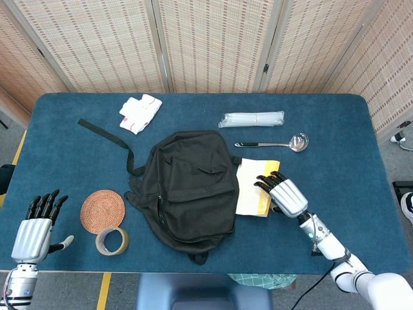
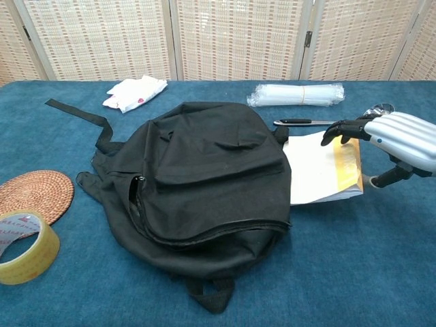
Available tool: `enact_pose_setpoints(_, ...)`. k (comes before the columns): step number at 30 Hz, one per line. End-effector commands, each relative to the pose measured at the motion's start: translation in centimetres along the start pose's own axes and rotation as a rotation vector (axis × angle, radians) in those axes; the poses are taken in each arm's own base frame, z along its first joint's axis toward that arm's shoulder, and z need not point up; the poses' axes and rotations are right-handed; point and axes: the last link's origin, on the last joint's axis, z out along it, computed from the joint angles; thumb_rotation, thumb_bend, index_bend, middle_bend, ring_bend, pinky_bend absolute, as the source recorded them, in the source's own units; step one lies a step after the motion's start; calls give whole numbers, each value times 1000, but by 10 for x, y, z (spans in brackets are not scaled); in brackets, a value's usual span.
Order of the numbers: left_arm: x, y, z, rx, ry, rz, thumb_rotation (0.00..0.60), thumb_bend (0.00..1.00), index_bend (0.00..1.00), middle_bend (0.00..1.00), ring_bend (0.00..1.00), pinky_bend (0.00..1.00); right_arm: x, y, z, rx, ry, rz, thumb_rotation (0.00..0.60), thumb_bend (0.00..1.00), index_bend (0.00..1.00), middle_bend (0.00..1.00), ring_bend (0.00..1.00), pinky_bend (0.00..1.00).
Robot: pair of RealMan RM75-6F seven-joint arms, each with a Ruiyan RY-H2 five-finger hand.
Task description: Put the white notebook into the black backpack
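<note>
Beside the black backpack (image 1: 187, 186) on the right, at mid-counter (image 1: 348, 142), lies the white notebook (image 1: 253, 188), left edge tucked against or just under the bag's side, yellow spine strip facing outward; held by the right hand (image 1: 279, 192), fingers bent over the cover and thumb at its underside, so gripping the raised right edge, not just resting on it; likely placed so to slide the book across the cloth toward the bag. Cannot tell from either view whether the main zip is open on that side; a long zip shows, curving from the bag's left flank along its near edge to the right. Parked at the near left corner, well apart from everything, waits the left hand (image 1: 33, 229), fingers spread and holding nothing; probably needed to lift the flap. Not yet inside, judged from how things lie.
</note>
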Motion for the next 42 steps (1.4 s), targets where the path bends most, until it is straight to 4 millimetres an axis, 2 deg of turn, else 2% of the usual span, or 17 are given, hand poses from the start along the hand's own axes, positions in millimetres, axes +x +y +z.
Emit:
enact_pose_setpoints(1,0,1,1,-3,-2,0,600,194,155,61,76,0,-4,-6,1,23,-12,-14,600,398,296,249,310,216)
enact_pose_setpoints(9,0,1,0,-3,-4,-4,600,194,155,61,76,0,-8,-16,7,43,-7,-32,600,397,303,239,285,204)
enact_pose_setpoints(16,0,0,-1,0,-7,-6,600,194,155,61,75,0,-7,-18,7,37,20,-19,600,398,449,208,279,195)
enact_pose_setpoints(32,1,2,0,-9,-12,0,600,194,155,61,72,0,-6,-12,4,35,40,-34,600,398,636,321,303,205)
enact_pose_setpoints(34,1,3,0,-19,-14,5,600,194,155,61,71,0,-4,-10,3,45,45,-59,600,424,648,329,312,210)
enact_pose_setpoints(39,6,10,7,-69,-1,16,600,195,156,61,71,0,10,-1,-3,41,108,-88,600,566,682,355,354,247)
enact_pose_setpoints(42,10,18,13,-127,4,23,600,196,164,61,71,0,23,6,-11,28,178,-113,600,581,707,373,370,263)
